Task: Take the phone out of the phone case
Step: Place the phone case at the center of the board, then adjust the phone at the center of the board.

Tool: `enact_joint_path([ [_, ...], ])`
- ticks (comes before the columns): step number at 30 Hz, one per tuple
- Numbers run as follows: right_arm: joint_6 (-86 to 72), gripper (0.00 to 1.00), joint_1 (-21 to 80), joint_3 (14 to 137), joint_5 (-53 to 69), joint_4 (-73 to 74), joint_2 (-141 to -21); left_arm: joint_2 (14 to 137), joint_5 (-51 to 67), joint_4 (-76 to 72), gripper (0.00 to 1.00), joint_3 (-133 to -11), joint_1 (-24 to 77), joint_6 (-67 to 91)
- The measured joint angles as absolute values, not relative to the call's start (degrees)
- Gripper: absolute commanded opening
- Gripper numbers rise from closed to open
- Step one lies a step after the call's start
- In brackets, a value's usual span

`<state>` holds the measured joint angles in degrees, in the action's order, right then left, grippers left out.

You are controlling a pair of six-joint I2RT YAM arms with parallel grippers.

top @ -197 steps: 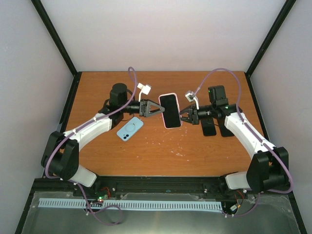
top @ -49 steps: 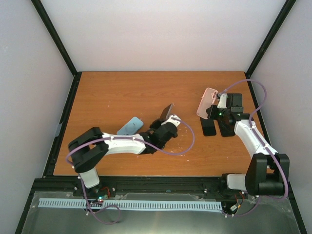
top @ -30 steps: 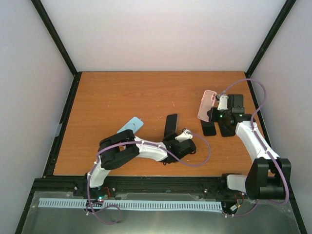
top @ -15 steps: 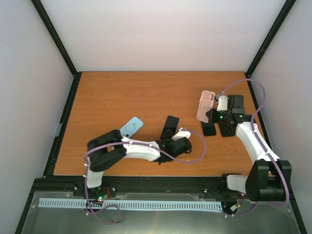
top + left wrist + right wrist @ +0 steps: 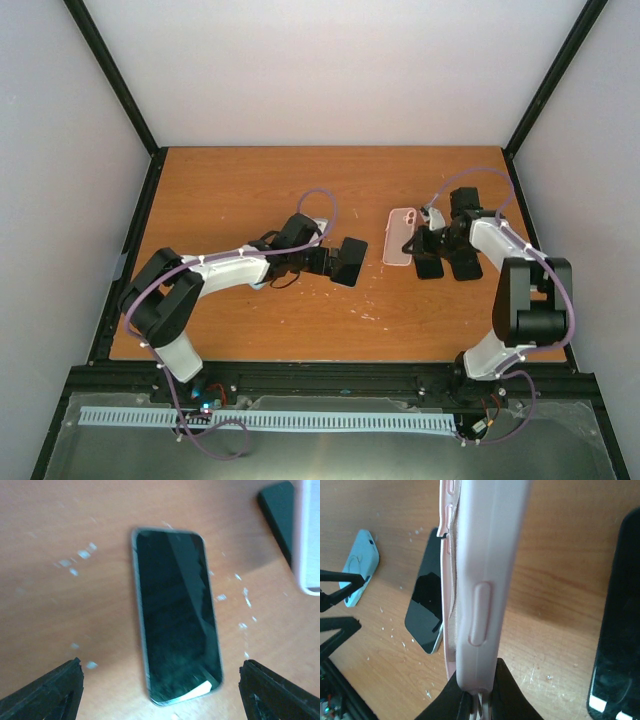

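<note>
1. The light-blue case [image 5: 357, 566] shows only at the left of the right wrist view. From above, the left arm [image 5: 225, 270] covers it.
2. The left gripper [image 5: 330, 262] is spread wide. In its wrist view the fingers [image 5: 50, 690] flank the near end of the phone [image 5: 175, 625] without touching it.
3. The phone lies flat and screen up on the table [image 5: 220, 190] near its middle, out of the pink case [image 5: 402, 250].
4. The right gripper [image 5: 477, 692] pinches that case by one edge, just right of the phone and apart from it. Whether the case touches the wood I cannot tell.
5. Two black devices [image 5: 430, 268] lie right of the case, near the table's right edge. Bare wood stretches behind and to the left of the phone.
</note>
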<state>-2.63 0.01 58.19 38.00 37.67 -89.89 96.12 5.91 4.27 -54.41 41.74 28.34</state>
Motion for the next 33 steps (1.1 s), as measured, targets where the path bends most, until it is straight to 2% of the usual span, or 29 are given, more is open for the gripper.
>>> enact_joint_path([
  [7, -2.24, 0.03, 0.03, 58.7, 39.7, 41.85, -97.95, 96.29, 17.23, 2.63, 0.84, -52.45, 41.74, 31.68],
  [29, 0.21, 0.05, 2.98, 62.72, 43.05, 45.43, -108.12, 102.1, 21.76, -4.19, 0.77, -49.28, 41.74, 34.81],
  [33, 0.75, 0.11, 3.14, 64.16, 43.77, 46.41, -109.38, 103.9, 23.81, -6.55, 0.75, -50.19, 41.74, 35.48],
])
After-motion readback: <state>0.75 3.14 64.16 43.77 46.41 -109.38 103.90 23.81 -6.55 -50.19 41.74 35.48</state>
